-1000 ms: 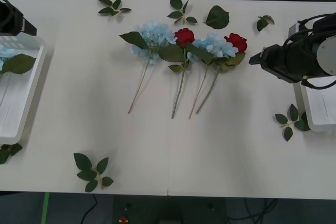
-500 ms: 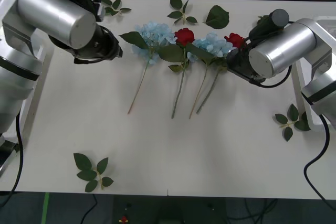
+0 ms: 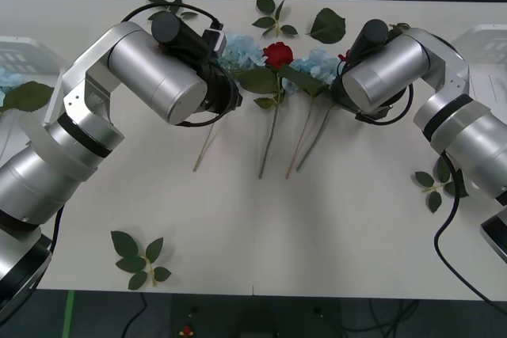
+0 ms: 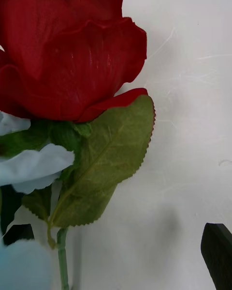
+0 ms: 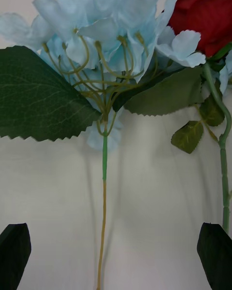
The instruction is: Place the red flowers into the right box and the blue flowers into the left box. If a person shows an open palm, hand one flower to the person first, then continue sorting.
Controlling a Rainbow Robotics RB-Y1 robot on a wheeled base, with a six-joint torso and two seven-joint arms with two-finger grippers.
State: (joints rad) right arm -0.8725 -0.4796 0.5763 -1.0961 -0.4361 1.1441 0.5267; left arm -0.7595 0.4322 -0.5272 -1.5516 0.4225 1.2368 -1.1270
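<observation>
Two hands open, left hand [image 5: 116,256] over blue flower [image 5: 104,34], right hand [image 4: 121,256] by red rose [image 4: 67,48]

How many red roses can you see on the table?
2. One red rose lies in the middle of the row between the blue flowers. The other rose sits just under the right arm's wrist, mostly covered in the front view. More could be hidden behind the arms.

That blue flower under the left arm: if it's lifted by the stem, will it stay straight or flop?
Probably it droops. The blue flower carries a broad bloom on a very thin stem, so the head likely sags. It looks light, all thin petals. The open left pincer straddles the stem, which may slip or twist.
</observation>
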